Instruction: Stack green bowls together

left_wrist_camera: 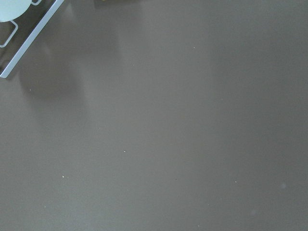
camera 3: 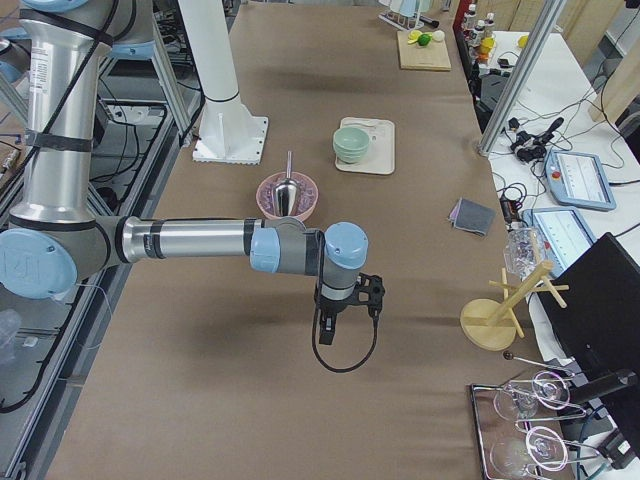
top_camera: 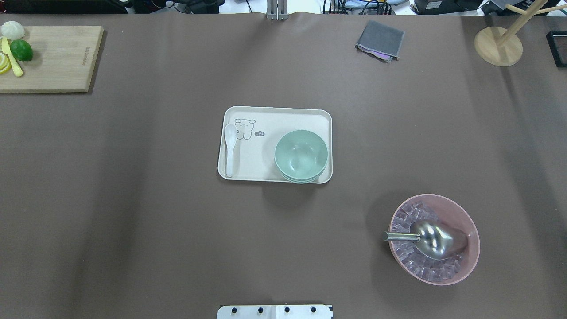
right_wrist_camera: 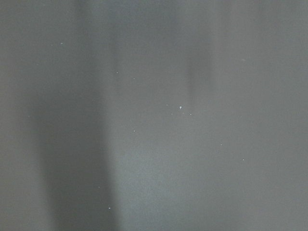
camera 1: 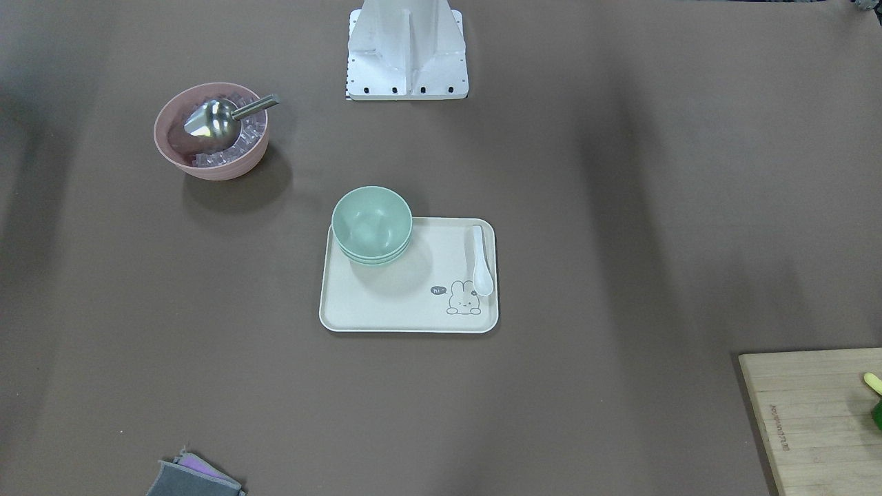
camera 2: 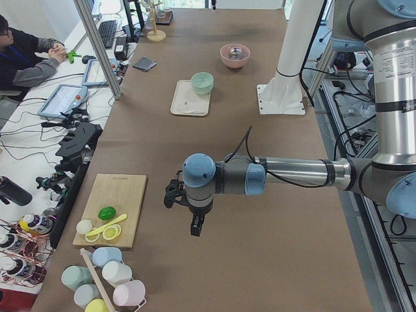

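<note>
The green bowls (top_camera: pixel 301 155) sit nested in one stack at the near right corner of a cream tray (top_camera: pixel 266 116) in the middle of the table. The stack also shows in the front view (camera 1: pixel 372 224), the left side view (camera 2: pixel 202 82) and the right side view (camera 3: pixel 351 143). My left gripper (camera 2: pixel 195 227) hangs over bare table far from the tray, near the cutting board. My right gripper (camera 3: pixel 328 335) hangs over bare table past the pink bowl. Both show only in the side views, so I cannot tell whether they are open or shut. Both wrist views show mostly brown table, with part of a cup rack in a corner of the left one.
A pink bowl (top_camera: pixel 476 241) with ice cubes and a metal scoop (top_camera: pixel 432 239) stands near right. A white spoon (top_camera: pixel 229 148) lies on the tray. A cutting board (top_camera: pixel 57 57) with lime and lemon is far left, a grey cloth (top_camera: pixel 380 40) and a wooden stand (top_camera: pixel 498 44) far right.
</note>
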You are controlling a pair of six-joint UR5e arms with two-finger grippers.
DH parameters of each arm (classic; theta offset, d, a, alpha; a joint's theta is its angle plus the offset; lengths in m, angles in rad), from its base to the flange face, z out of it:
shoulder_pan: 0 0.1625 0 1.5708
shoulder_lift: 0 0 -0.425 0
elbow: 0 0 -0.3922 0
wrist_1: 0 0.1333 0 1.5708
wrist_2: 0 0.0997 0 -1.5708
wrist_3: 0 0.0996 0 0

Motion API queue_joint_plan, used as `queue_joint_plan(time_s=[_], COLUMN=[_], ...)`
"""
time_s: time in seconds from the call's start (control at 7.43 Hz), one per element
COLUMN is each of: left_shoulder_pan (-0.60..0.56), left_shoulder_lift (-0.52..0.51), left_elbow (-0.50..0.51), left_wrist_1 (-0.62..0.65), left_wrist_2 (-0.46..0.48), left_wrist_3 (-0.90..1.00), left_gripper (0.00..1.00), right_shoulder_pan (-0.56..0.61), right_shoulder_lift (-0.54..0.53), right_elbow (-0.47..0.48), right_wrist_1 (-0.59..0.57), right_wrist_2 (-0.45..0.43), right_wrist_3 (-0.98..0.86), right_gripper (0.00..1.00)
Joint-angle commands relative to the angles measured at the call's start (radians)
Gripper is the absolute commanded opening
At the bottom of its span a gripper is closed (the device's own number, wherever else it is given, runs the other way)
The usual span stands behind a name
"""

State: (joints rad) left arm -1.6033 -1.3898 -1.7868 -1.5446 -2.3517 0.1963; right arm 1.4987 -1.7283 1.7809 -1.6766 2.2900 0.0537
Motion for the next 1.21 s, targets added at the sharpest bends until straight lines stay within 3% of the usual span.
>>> queue_joint_plan(time_s=[0.0,1.08], left_shoulder_pan=[-0.001,-0.001], left_shoulder_lift=[0.000,0.000], left_elbow=[0.000,-0.002], left_wrist_1=[0.000,0.001], left_wrist_2=[0.002,0.003], left_wrist_3=[0.000,-0.002], left_gripper=[0.99,0.99], right_shoulder_pan=[0.000,-0.002], right_shoulder_lift=[0.000,0.001], right_elbow=[0.002,0.002], right_wrist_1=[0.000,0.002], right_wrist_2=[0.005,0.023], right_wrist_3=[0.000,-0.005], right_gripper=[1.00,1.00])
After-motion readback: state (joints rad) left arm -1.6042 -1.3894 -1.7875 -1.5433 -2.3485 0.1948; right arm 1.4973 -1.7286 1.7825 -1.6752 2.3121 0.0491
